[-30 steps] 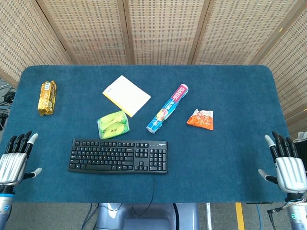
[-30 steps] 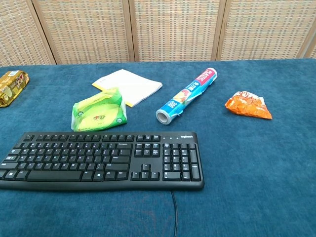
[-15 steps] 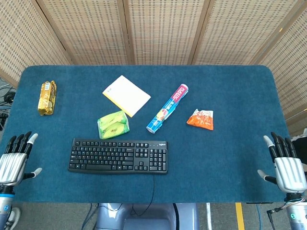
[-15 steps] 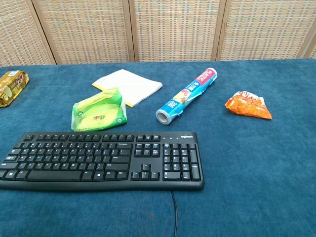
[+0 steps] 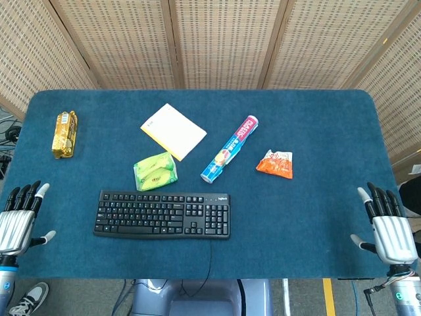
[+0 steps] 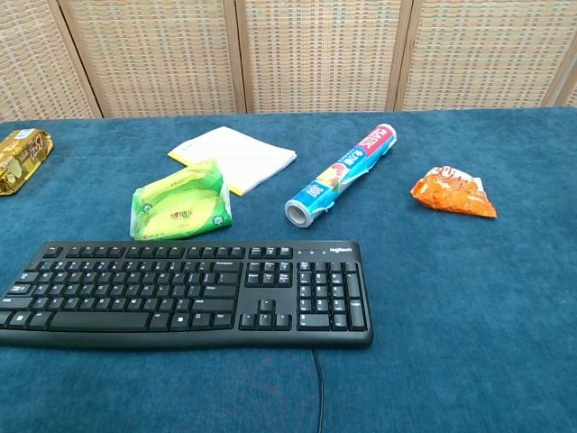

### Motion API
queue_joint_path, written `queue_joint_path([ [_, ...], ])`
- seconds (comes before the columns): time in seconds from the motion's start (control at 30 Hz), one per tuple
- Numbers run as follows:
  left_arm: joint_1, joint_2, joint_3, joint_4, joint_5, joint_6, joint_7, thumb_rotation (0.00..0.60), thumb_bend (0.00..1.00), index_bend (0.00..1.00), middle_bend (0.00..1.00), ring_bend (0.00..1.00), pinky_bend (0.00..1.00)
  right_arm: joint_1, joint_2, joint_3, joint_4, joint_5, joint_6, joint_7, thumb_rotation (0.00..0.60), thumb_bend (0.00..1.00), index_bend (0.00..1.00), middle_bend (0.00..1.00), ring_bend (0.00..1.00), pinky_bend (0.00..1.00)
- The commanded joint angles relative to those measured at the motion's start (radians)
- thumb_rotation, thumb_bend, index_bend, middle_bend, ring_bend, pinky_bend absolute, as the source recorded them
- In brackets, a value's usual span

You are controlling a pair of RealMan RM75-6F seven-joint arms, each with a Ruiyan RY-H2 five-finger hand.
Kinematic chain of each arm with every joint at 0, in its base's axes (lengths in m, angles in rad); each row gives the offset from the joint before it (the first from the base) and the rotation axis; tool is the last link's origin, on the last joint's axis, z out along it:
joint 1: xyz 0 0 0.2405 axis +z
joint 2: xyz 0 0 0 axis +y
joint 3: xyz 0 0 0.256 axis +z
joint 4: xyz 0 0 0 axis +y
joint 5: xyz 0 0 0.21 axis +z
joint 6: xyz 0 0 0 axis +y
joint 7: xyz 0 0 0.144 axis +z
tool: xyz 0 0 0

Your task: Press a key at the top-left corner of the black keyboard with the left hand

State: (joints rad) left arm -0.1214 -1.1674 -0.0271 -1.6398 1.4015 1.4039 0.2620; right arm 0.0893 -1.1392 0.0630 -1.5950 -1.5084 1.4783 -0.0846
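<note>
The black keyboard lies near the table's front edge, left of centre, its cable running off the front. Its top-left corner key sits at the far left of the back row. My left hand hovers at the table's left front edge, fingers straight and spread, holding nothing, well to the left of the keyboard. My right hand stays at the right front edge, also flat with fingers apart and empty. Neither hand shows in the chest view.
Behind the keyboard lie a green packet, a yellow-and-white notepad, a plastic wrap roll and an orange snack bag. A gold packet sits at the far left. A shoe shows on the floor at bottom left.
Both hands have stayed practically where they were. Nothing on the table has moved.
</note>
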Motion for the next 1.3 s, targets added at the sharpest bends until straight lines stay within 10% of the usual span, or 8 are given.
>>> queue_joint_path([
  [0.03,0.000,0.000,0.000,-0.001,0.000,0.001,0.002,0.600,0.00,0.00,0.00,0.00,0.00,0.001,0.001,0.000,0.000,0.001,-0.001,0.000,0.600,0.05,0.00,0.00,0.00,0.00],
  [0.43,0.004,-0.026,-0.020,-0.012,-0.012,0.035,0.048,0.600,0.13,0.00,0.02,0.04,0.03,0.000,0.001,0.003,-0.003,0.006,-0.002,0.000,0.600,0.05,0.00,0.00,0.00,0.00],
  [0.77,-0.031,-0.011,-0.039,-0.114,-0.038,-0.008,0.112,0.600,0.55,0.00,0.52,0.50,0.30,0.001,0.003,0.003,-0.008,0.001,0.001,0.004,0.600,0.05,0.00,0.00,0.00,0.00],
  [1.3,-0.190,0.155,-0.040,-0.394,-0.287,-0.302,0.258,0.600,0.76,0.00,0.59,0.57,0.34,0.004,0.004,0.001,-0.010,0.002,-0.009,0.019,0.600,0.05,0.00,0.00,0.00,0.00],
])
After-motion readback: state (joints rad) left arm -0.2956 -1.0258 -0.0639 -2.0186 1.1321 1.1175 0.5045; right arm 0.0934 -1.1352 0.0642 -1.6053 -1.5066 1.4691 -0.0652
